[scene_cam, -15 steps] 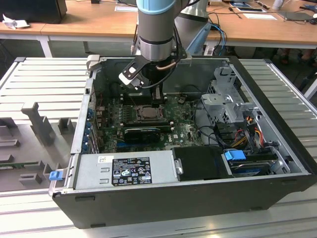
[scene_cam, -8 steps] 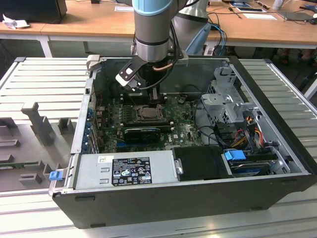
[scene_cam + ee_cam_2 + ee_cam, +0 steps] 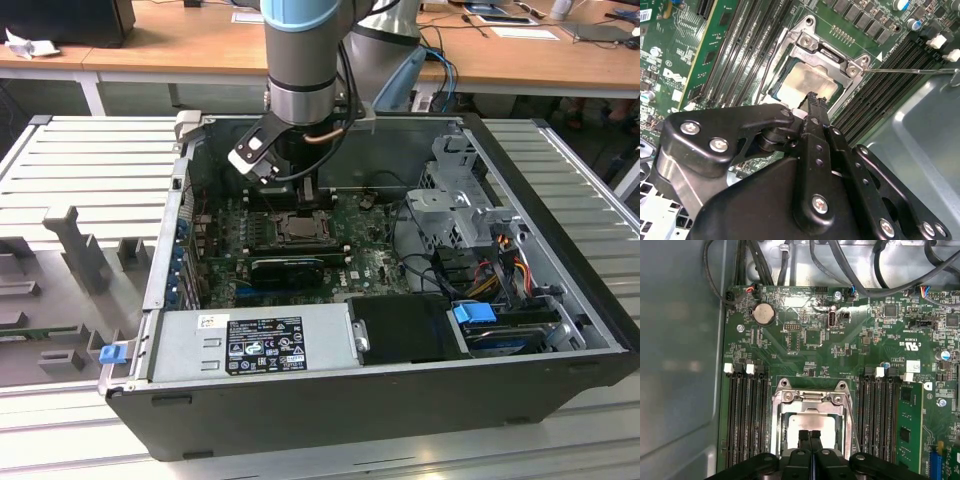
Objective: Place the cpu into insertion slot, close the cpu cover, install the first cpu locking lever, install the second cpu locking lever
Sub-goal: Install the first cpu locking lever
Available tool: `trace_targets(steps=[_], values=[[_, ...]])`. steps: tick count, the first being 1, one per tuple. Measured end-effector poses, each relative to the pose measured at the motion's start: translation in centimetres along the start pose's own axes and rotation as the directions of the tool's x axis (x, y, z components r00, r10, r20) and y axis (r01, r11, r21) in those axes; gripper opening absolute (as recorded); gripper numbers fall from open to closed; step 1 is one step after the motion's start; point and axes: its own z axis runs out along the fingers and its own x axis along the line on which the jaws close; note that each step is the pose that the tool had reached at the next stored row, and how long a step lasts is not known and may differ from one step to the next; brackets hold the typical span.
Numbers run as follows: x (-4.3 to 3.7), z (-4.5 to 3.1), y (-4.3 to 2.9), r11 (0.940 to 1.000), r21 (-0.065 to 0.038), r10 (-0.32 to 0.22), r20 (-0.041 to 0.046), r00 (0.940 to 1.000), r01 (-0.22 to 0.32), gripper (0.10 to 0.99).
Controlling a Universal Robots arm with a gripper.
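Inside the case (image 3: 330, 410) on ribbed table (image 3: 90, 160), above cpu (image 3: 812, 421): end effector (image 3: 810, 434) closed, seemingly empty.

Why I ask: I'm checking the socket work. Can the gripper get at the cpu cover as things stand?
Probably yes. The gripper, shut, hangs right above the cpu cover with nothing between them. The memory slots on both sides lie off its path.

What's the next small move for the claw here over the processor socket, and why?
Probably lift the shut claw slightly clear of the chip. The chip lies seated with the cover down around it, while a wire lever juts out past the cover's corner, apparently unlatched.
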Motion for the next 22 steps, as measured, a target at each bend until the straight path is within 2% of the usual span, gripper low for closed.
trace_targets(steps=[10,12,16,19,22], values=[[0.03,-0.58,-0.05,1.0000,0.000,0.000,0.0000,1.0000,0.000,0.106],[0.07,-1.26,-0.07,1.0000,0.000,0.000,0.0000,1.0000,0.000,0.106],[0.19,-3.36,0.00,1.0000,0.000,0.000,0.0000,1.0000,0.000,0.106],[0.26,-4.55,0.07,1.0000,0.000,0.000,0.0000,1.0000,0.000,0.106],[0.27,-4.75,0.08,1.0000,0.000,-0.001,-0.0001,1.0000,0.001,0.106]])
